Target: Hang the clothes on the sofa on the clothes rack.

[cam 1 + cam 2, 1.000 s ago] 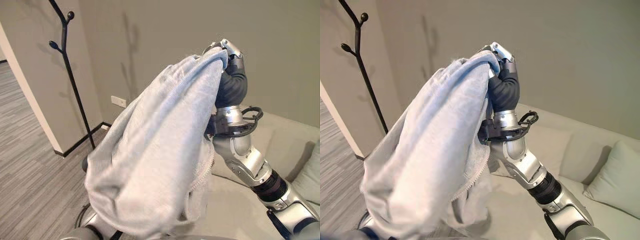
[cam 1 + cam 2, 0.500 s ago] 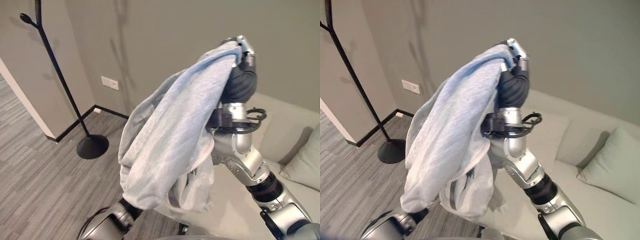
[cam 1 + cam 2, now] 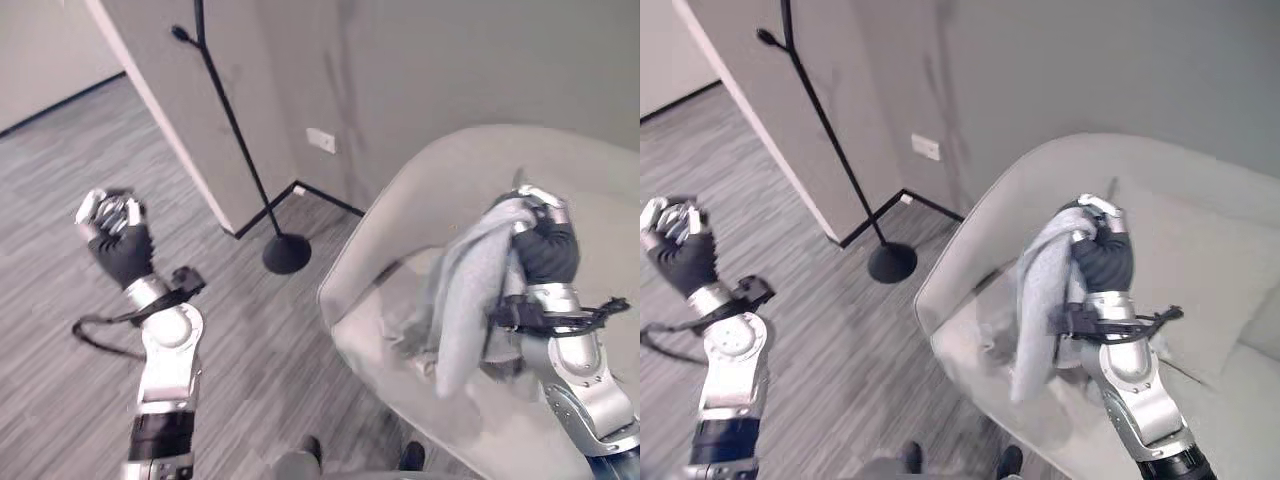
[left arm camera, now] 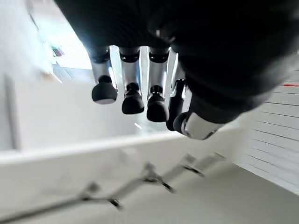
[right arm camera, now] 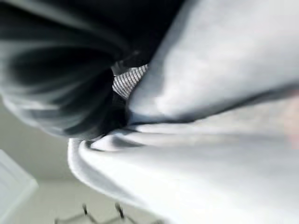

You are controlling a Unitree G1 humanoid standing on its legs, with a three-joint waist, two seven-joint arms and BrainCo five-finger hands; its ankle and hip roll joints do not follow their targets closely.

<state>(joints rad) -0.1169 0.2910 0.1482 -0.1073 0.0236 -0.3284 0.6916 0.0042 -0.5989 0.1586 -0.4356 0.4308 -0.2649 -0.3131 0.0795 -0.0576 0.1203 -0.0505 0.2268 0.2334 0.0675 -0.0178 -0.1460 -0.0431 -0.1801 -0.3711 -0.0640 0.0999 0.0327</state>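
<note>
1. While the pale beige curved fabric sofa [image 3: 400, 210] spans the robot's right side, grey wood-plank floor [image 3: 80, 150] covers the left.
2. Tall black metal clothes rack [image 3: 232, 125] with round base stands by the wall corner, near the sofa's end, nothing hanging on it.
3. Light grey soft garment [image 3: 468, 300] hangs from right hand, lower part trailing on the sofa seat.
4. Right hand [image 3: 545, 235] raised, fingers clenched around garment's top.
5. Left hand [image 3: 112, 215] raised over floor, well apart from rack, fingers curled, empty.
</note>
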